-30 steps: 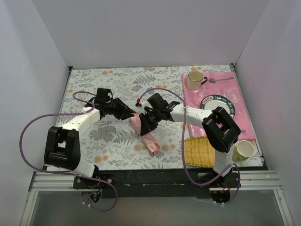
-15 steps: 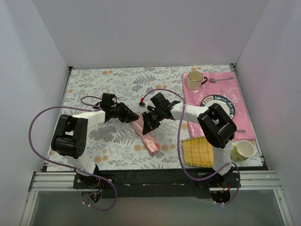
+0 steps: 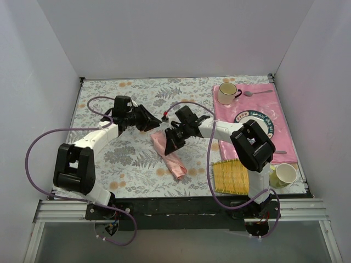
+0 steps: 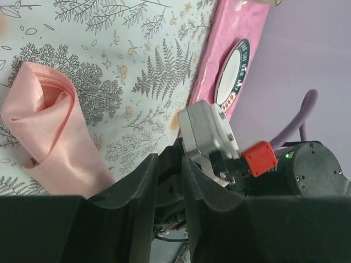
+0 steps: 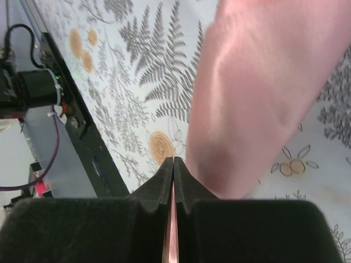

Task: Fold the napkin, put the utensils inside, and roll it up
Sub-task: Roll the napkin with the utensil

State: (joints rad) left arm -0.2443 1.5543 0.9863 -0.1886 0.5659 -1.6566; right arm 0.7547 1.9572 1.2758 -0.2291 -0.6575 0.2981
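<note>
The salmon-pink napkin lies as a loose roll on the floral tablecloth at mid-table; it also shows in the left wrist view and the right wrist view. My right gripper is at the roll's upper end, and the right wrist view shows it shut on a thin edge of the pink cloth. My left gripper hovers just behind the roll's far end, apart from it. Its jaws stand a little open and empty. One silver utensil is mostly hidden.
A deep pink placemat at the right carries a cream mug, a patterned plate and an all-silver spoon. A yellow bamboo mat and a pale cup sit at the near right.
My left gripper has come off the napkin and drawn back toward the far side. My right gripper stays shut at the roll's upper end.
</note>
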